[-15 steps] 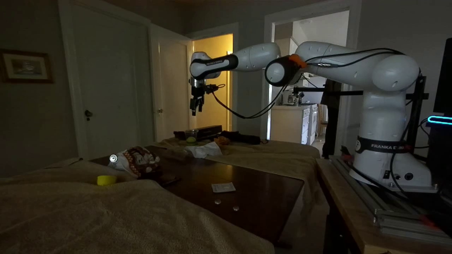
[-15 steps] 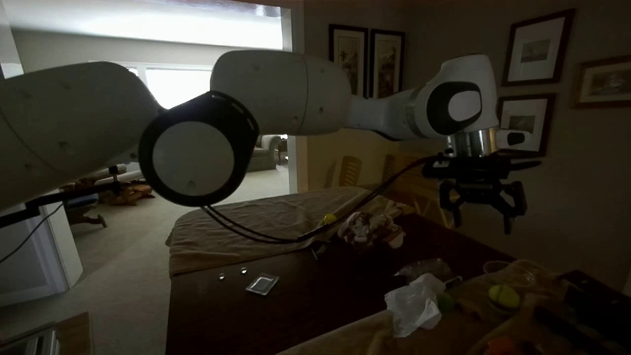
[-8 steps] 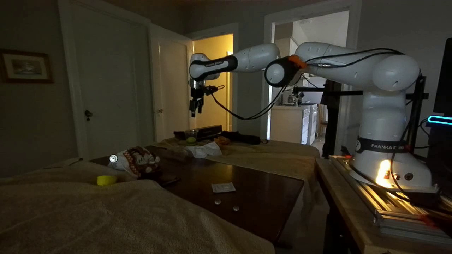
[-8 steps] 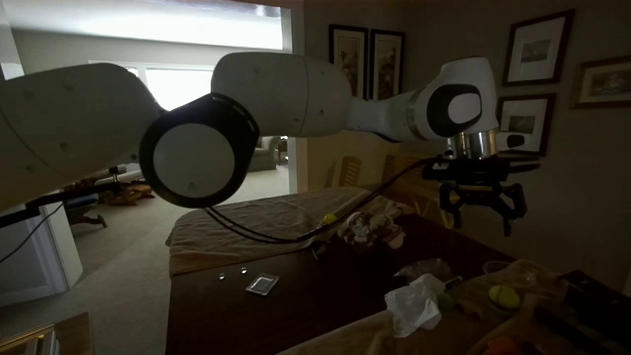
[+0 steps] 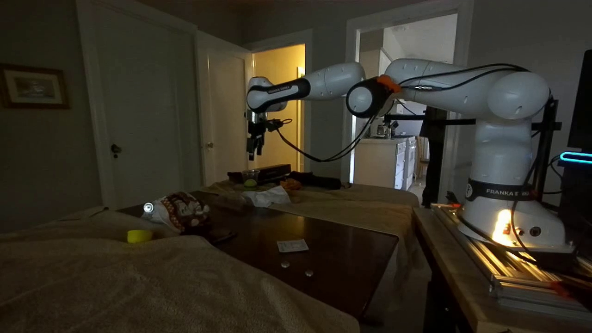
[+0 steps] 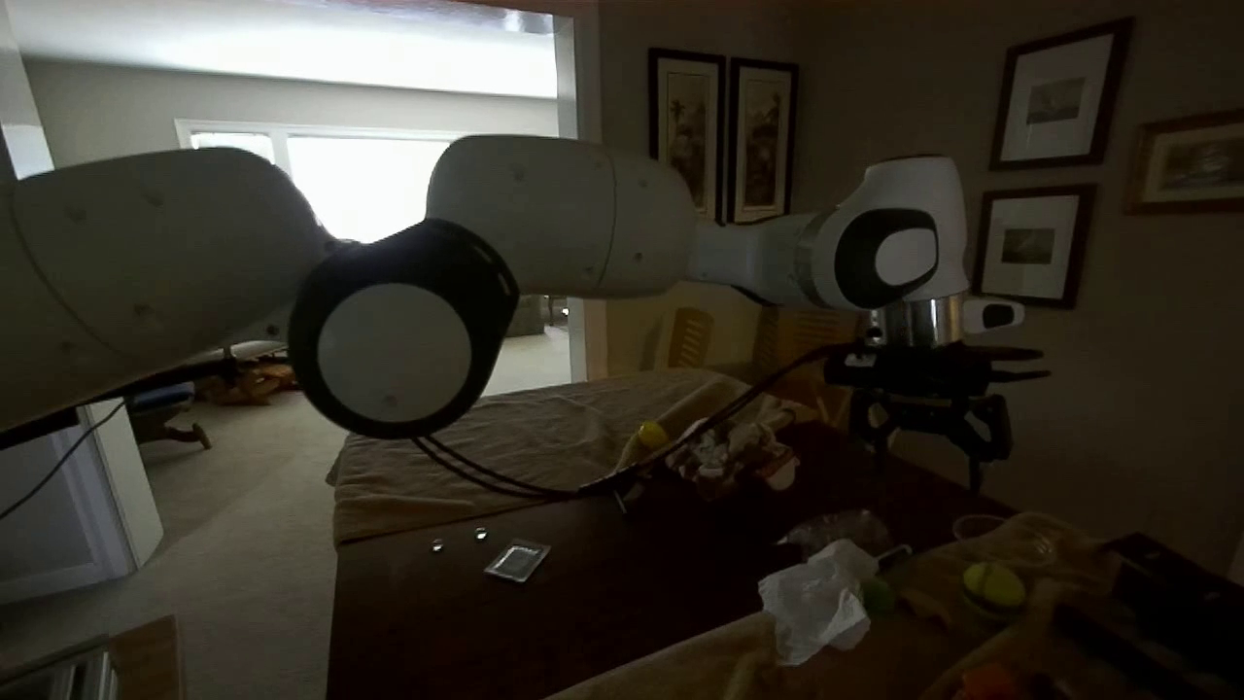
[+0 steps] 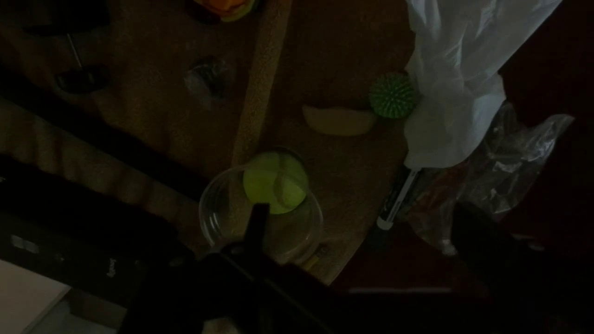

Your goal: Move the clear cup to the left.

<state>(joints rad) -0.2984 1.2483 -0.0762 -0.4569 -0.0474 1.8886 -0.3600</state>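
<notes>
The clear cup (image 7: 297,239) stands on the brown cloth at the far end of the table, and shows in both exterior views (image 5: 251,174) (image 6: 1032,546). A yellow-green ball (image 7: 274,183) is inside it, partly seen through the cup's wall in the wrist view. My gripper (image 7: 359,213) is open and empty, with its fingers wide apart. It hangs in the air above the table, as both exterior views show (image 5: 255,155) (image 6: 926,474). In the wrist view its left finger overlaps the cup, but it is well above it and not touching.
A white plastic bag (image 7: 452,93), a clear wrapper (image 7: 506,171), a marker (image 7: 397,199) and a green spiky ball (image 7: 393,95) lie near the cup. A long black box (image 7: 83,236) lies on its other side. A patterned bag (image 5: 185,210) lies farther along the table.
The arm and open gripper have come down a little toward the table. The cup has not moved.
</notes>
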